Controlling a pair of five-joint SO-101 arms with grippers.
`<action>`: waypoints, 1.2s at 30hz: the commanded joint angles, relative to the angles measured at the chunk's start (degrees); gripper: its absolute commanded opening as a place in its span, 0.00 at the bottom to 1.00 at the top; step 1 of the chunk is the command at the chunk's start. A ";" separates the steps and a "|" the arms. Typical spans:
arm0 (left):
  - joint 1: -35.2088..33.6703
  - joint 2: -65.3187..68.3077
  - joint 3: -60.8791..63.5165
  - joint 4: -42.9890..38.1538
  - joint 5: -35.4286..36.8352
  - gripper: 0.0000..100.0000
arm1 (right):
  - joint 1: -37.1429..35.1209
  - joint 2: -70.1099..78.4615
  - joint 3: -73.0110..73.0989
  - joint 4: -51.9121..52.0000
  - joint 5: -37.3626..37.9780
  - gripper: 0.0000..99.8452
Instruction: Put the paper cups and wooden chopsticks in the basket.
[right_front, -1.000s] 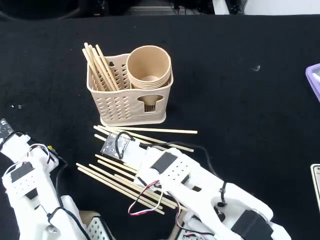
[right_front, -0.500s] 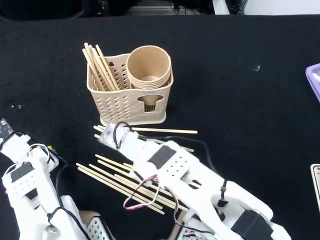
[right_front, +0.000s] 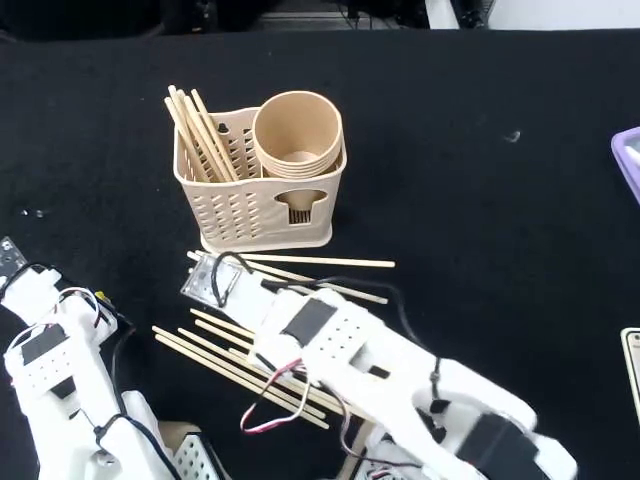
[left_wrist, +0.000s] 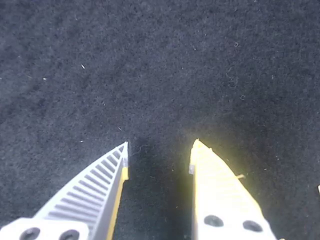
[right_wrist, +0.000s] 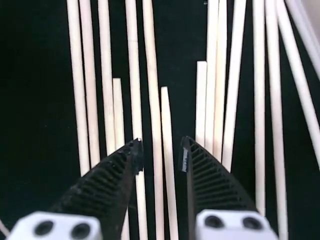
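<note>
Chopstick pickup step; cups (right_front: 297, 125) already stacked in the basket (right_front: 255, 215).
My right gripper (right_wrist: 160, 147) sits low over the loose chopsticks (right_wrist: 155, 90) on the worktop (right_front: 500, 250) just in front of the basket, jaws parted with two sticks between them, nothing gripped yet. Left gripper (left_wrist: 159, 145) hangs open over bare worktop. Next I'd say: close on a single stick, lift, and tip it into the basket's chopstick side.

Loose chopsticks (right_front: 220, 362) partly hidden under right arm (right_front: 340, 345); purple object (right_front: 627, 160) cut by edge.
</note>
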 joint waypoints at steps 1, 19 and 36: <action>0.48 -0.79 -1.36 -1.23 -0.09 0.21 | -0.35 6.37 -2.51 -3.43 -0.35 0.13; 0.22 -0.79 -1.36 -1.23 -0.09 0.21 | 2.55 18.77 -9.54 -1.41 4.48 0.01; 0.31 -0.79 -1.36 -1.23 -0.09 0.21 | 7.82 -10.59 -20.79 12.40 6.68 0.01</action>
